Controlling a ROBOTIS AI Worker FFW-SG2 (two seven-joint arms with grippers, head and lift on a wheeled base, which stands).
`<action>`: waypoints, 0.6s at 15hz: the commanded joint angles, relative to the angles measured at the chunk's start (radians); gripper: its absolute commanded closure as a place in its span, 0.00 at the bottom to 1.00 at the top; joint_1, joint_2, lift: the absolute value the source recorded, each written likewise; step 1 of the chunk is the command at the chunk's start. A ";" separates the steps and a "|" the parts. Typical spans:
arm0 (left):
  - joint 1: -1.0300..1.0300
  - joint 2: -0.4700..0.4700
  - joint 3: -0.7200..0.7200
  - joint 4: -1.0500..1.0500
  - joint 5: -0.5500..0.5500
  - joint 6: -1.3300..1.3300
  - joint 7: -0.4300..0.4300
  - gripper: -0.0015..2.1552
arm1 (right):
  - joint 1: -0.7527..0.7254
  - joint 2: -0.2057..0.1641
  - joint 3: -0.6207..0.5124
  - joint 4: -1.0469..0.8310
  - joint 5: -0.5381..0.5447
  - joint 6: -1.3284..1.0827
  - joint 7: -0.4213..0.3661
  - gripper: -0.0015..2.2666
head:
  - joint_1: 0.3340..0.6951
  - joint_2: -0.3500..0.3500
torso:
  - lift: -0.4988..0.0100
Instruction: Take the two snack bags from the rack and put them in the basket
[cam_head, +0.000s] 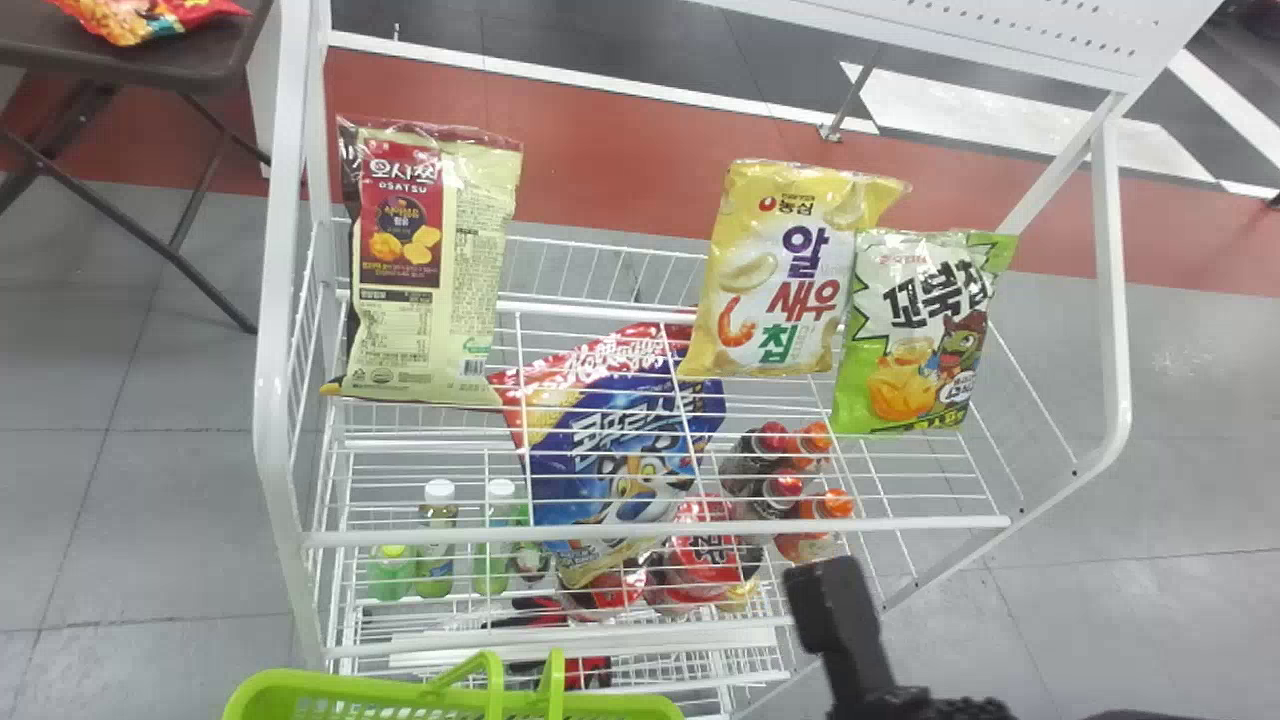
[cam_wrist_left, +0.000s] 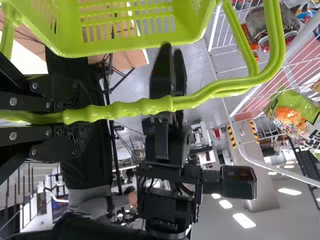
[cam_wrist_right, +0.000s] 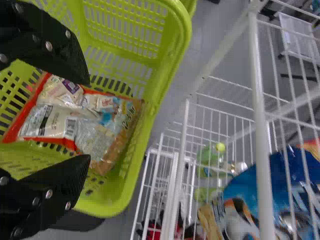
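In the head view my right gripper's arm part (cam_head: 840, 620) stands at the bottom, right of the green basket (cam_head: 350, 690). My right gripper (cam_wrist_right: 88, 122) is open with empty fingers over the basket (cam_wrist_right: 172, 65), where an orange-red-edged snack bag (cam_wrist_right: 95, 130) lies. My left gripper (cam_wrist_left: 82, 117) is shut on the basket's handle (cam_wrist_left: 150, 106). On the rack's top shelf are a cream bag (cam_head: 425, 270), a yellow bag (cam_head: 780, 275) and a green bag (cam_head: 910, 340); a blue bag is on a shelf below.
The white wire rack's front bar (cam_head: 650, 533) runs beyond the basket, with side frames (cam_head: 278, 400) at both ends. Bottles (cam_head: 437, 540) and red packs (cam_head: 705, 550) stand on a lower shelf. A dark table (cam_head: 190, 60) is at the back left.
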 joint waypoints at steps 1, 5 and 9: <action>0.010 0.002 0.000 -0.002 0.000 -0.003 -0.004 0.76 | 0.008 0.023 -0.106 -0.010 -0.004 -0.195 -0.002 0.03 | 1.00 0.00 | 0.96; 0.013 0.004 -0.003 -0.002 -0.008 -0.003 -0.009 0.76 | 0.006 0.064 -0.218 0.067 0.007 -0.744 0.000 0.04 | 1.00 0.00 | 0.96; 0.011 0.005 -0.023 0.002 -0.025 -0.003 -0.006 0.76 | -0.026 0.075 -0.260 0.154 0.039 -1.032 -0.036 0.04 | 1.00 0.00 | 0.96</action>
